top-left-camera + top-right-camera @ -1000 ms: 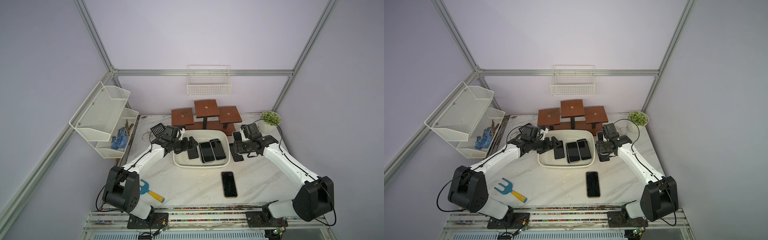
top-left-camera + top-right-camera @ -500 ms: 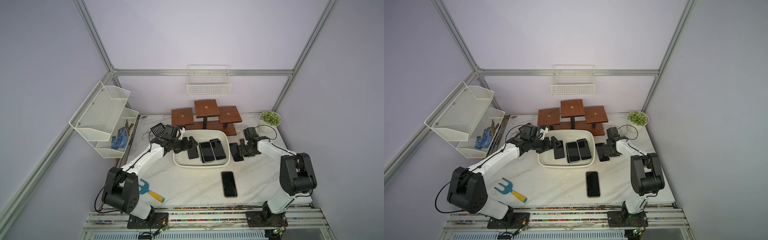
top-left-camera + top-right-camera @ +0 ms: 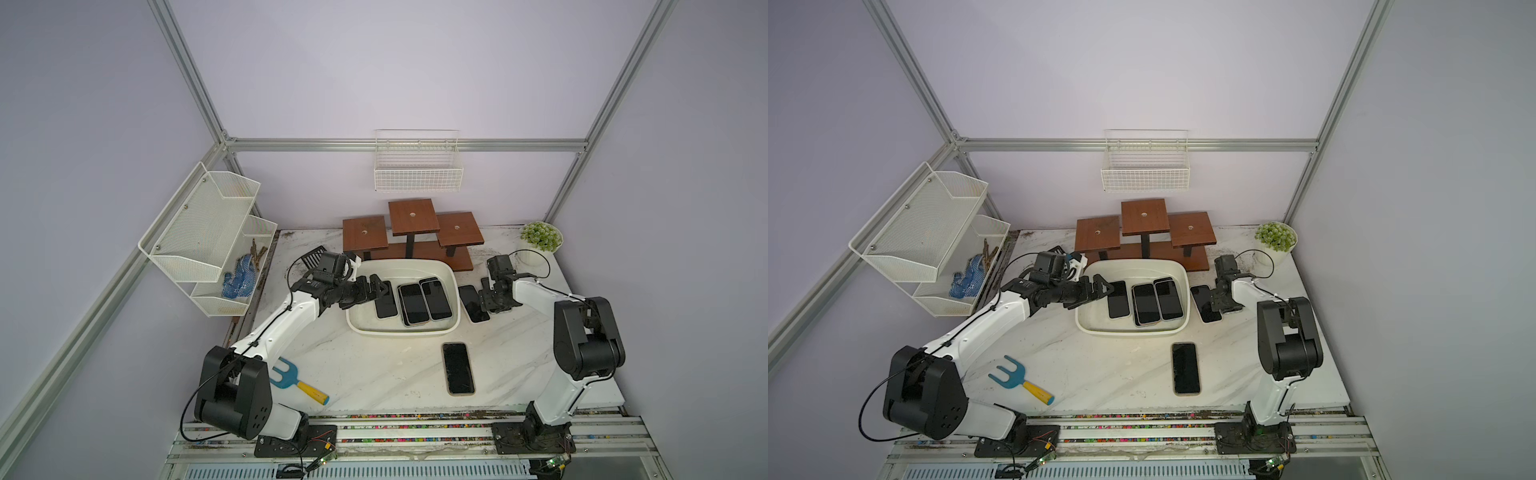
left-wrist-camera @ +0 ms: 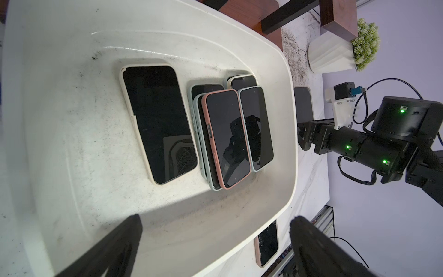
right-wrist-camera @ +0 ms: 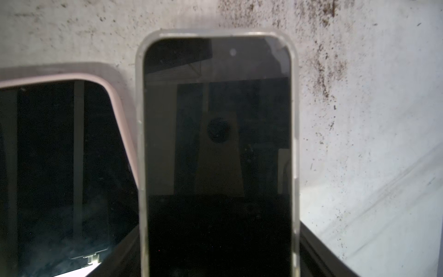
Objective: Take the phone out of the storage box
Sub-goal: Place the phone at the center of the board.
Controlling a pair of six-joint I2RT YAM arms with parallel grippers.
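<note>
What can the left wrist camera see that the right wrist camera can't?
Only the left wrist camera shows the storage box with phones lying inside, the potted plant and the right arm. Only the right wrist camera shows a clear-cased phone very close up, filling the middle. Both show the white table with dark specks on it.

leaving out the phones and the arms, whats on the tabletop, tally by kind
storage box: 1
wooden tiered stand: 1
potted plant: 1
blue hand fork with yellow handle: 1
black slotted tool, partly hidden: 1
total: 5
</note>
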